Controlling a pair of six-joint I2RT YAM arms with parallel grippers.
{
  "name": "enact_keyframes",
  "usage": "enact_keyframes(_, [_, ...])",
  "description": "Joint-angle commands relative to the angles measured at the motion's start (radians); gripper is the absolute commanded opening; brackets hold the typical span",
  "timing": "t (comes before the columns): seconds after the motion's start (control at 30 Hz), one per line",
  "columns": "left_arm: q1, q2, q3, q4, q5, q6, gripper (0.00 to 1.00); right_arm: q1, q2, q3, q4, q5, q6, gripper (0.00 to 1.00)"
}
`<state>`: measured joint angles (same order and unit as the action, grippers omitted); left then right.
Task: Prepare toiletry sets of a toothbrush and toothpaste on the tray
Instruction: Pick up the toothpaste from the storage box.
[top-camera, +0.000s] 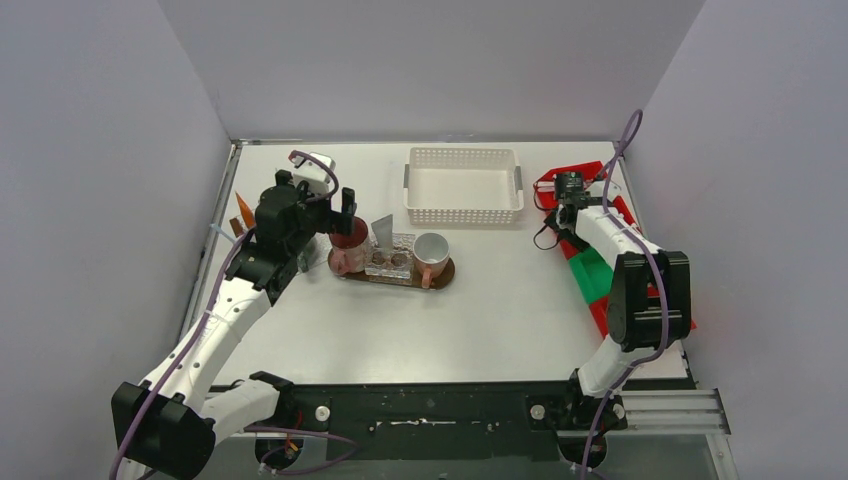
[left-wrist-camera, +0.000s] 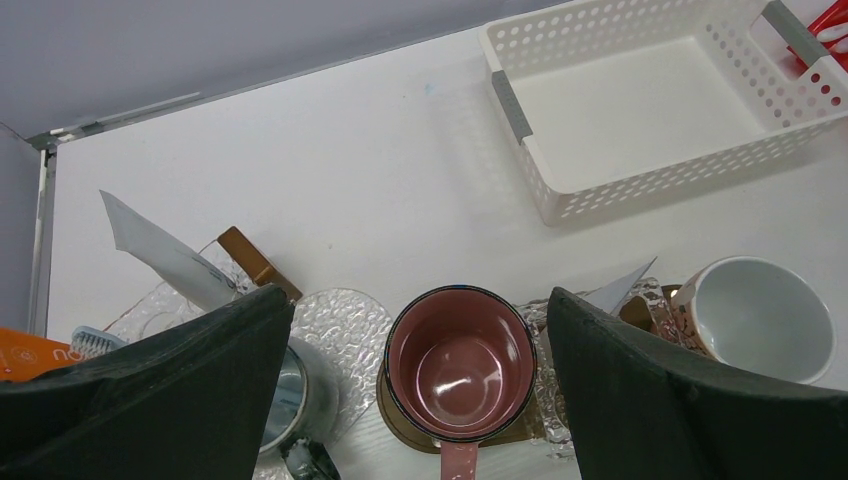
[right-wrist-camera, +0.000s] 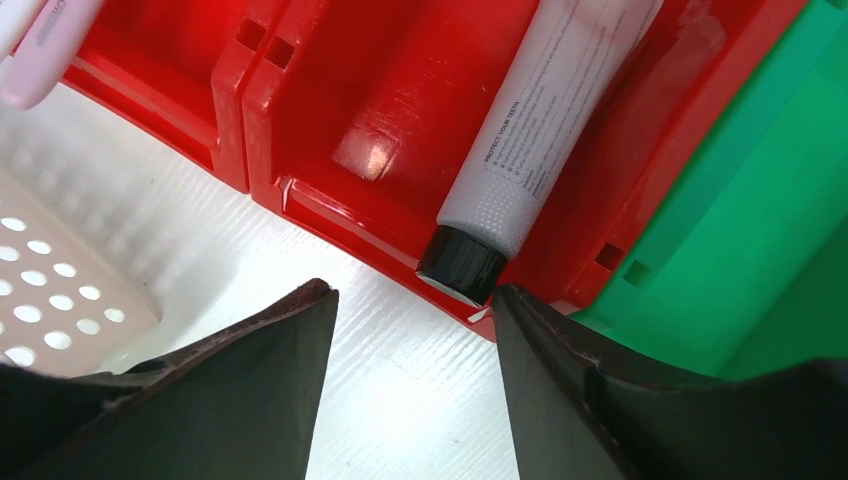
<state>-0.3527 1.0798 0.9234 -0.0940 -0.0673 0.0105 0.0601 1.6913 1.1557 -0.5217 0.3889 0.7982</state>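
Observation:
A maroon mug (left-wrist-camera: 460, 360) stands empty on the brown tray (top-camera: 440, 277), directly between the fingers of my open left gripper (left-wrist-camera: 418, 295), which hovers above it (top-camera: 340, 215). A white mug with a pink handle (left-wrist-camera: 755, 315) stands empty at the tray's right end. A tapered tube (left-wrist-camera: 165, 255) leans in a clear glass cup on the left. Another tube's tip (left-wrist-camera: 615, 290) shows between the mugs. My right gripper (right-wrist-camera: 410, 310) is partly open and empty, low over the table in front of a red bin (right-wrist-camera: 330, 110) holding a white toothpaste tube (right-wrist-camera: 530, 140) with a black cap.
A white perforated basket (top-camera: 463, 185) stands behind the tray. Red and green bins (top-camera: 590, 270) line the right side. A pink toothbrush (right-wrist-camera: 30, 50) lies at the red bin's far left. An orange item (left-wrist-camera: 30, 350) and a brush head (left-wrist-camera: 95, 340) lie left of the tray.

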Motion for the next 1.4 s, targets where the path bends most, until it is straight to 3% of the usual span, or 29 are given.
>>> enact_keyframes(0.0, [-0.005, -0.018, 0.019, 0.014, -0.006, 0.014, 0.97, -0.001, 0.0, 0.041, 0.061, 0.019, 0.007, 0.59])
enact_keyframes(0.4, [-0.006, -0.017, 0.014, 0.019, -0.014, 0.016, 0.97, -0.043, 0.037, 0.062, 0.015, 0.066, 0.122, 0.63])
enact_keyframes(0.77, [-0.006, -0.015, 0.011, 0.022, -0.017, 0.016, 0.97, -0.057, 0.162, 0.164, -0.073, 0.073, 0.2, 0.6])
enact_keyframes(0.87, [-0.005, -0.017, 0.011, 0.023, -0.018, 0.015, 0.97, -0.058, 0.178, 0.175, -0.08, 0.073, 0.208, 0.54])
enact_keyframes(1.13, [-0.005, -0.017, 0.007, 0.028, -0.019, 0.017, 0.97, -0.058, 0.155, 0.174, -0.08, 0.073, 0.211, 0.25])
enact_keyframes(1.37, [-0.003, -0.021, 0.005, 0.031, -0.017, 0.016, 0.97, -0.057, 0.067, 0.166, -0.087, 0.062, 0.193, 0.05])
